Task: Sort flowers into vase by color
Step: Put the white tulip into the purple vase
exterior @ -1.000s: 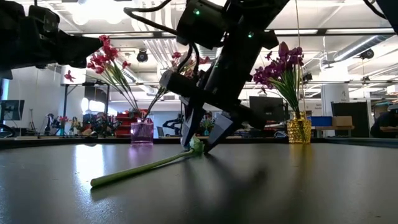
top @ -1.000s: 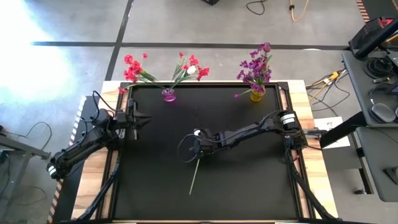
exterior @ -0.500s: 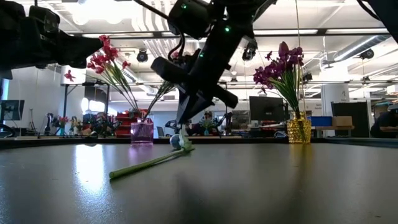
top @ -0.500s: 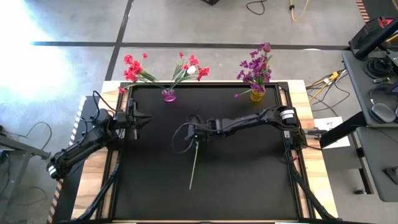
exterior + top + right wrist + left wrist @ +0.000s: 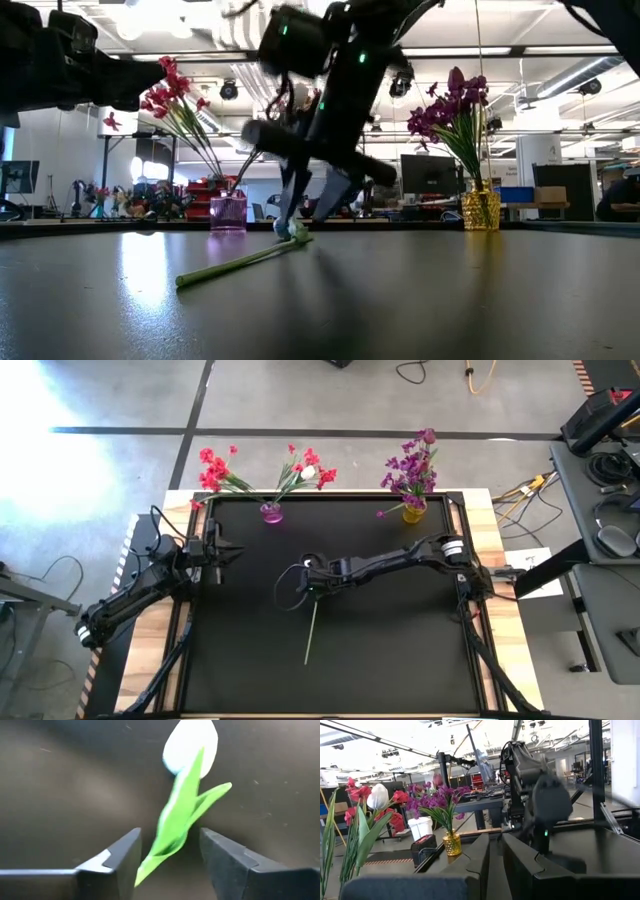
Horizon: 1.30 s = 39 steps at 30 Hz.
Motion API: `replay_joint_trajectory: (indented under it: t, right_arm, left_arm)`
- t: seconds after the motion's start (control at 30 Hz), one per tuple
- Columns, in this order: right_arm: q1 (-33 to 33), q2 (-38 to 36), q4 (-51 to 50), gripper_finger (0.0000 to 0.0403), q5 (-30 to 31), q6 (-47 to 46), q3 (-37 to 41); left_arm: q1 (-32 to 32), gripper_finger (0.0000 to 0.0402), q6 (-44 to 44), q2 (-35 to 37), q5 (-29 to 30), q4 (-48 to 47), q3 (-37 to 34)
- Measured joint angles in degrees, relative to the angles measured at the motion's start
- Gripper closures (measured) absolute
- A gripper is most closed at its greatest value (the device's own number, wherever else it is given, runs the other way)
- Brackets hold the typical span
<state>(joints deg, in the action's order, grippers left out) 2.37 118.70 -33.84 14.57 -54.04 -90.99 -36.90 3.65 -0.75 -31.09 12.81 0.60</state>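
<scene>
A white-budded flower lies flat on the black table, its green stem pointing to the near edge. My right gripper stands open over its bud end. In the right wrist view its fingers stand on either side of the green leaf, just short of the white bud, with a gap on both sides. A pink glass vase holds red flowers and a white bud. A gold vase holds purple flowers. My left gripper waits shut at the table's left edge.
Both vases stand at the table's far edge, the pink one left of centre and the gold one toward the right. A wooden border frames the black mat. Cables and a desk lie beyond the table's right side.
My right gripper shut on the flower's bud end and dragged it a little toward the table's far-left. It then opened again and rose slightly. The whole flower slid along the table toward the far edge and still lies flat.
</scene>
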Motion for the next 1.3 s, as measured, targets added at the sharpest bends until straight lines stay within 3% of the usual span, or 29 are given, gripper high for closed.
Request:
replay_joint_trajectory:
  t: [0.13, 0.23, 0.33, 0.57, 0.8, 0.93, 1.03, 1.2, 1.3]
  right_arm:
    - [-0.02, 2.93, -0.52, 0.0188, 0.05, 0.12, -1.80]
    - [0.01, 4.57, -0.94, 0.0196, 0.44, 1.37, -3.98]
    - [0.00, 5.83, -2.48, 0.0233, 0.80, 3.37, -5.92]
    - [-0.65, 5.89, -2.67, 0.0375, 5.61, 11.34, -9.17]
    - [-1.27, 5.10, 1.36, 0.0390, 18.15, 29.84, -17.73]
    - [-1.80, 5.09, 14.27, 0.0392, 26.56, 45.88, -20.58]
    - [-2.81, 5.09, 28.70, 0.0391, 29.02, 59.00, -20.47]
    - [-5.74, 5.09, 52.88, 0.0390, 28.80, 77.79, -18.39]
    - [-7.95, 5.09, 61.84, 0.0390, 24.97, 84.38, -18.17]
  left_arm:
    - [0.02, 0.0366, 0.01, -0.17, 0.04, -0.15, 0.00]
    - [0.02, 0.0366, 0.01, -0.25, 0.04, 0.05, 0.00]
    - [0.02, 0.0366, 0.03, -0.28, 0.03, 0.03, 0.00]
    - [0.02, 0.0366, 0.17, -0.50, 0.04, -0.10, 0.02]
    - [0.02, 0.0366, 0.26, -0.50, 0.04, 0.02, 0.02]
    - [0.02, 0.0366, 0.25, -0.50, 0.04, 0.07, 0.04]
    - [0.02, 0.0366, 0.27, -0.42, 0.04, 0.12, 0.04]
    - [0.02, 0.0366, 0.29, -0.42, 0.04, 0.47, 0.07]
    - [0.02, 0.0366, 0.29, -0.39, 0.04, 0.69, 0.07]
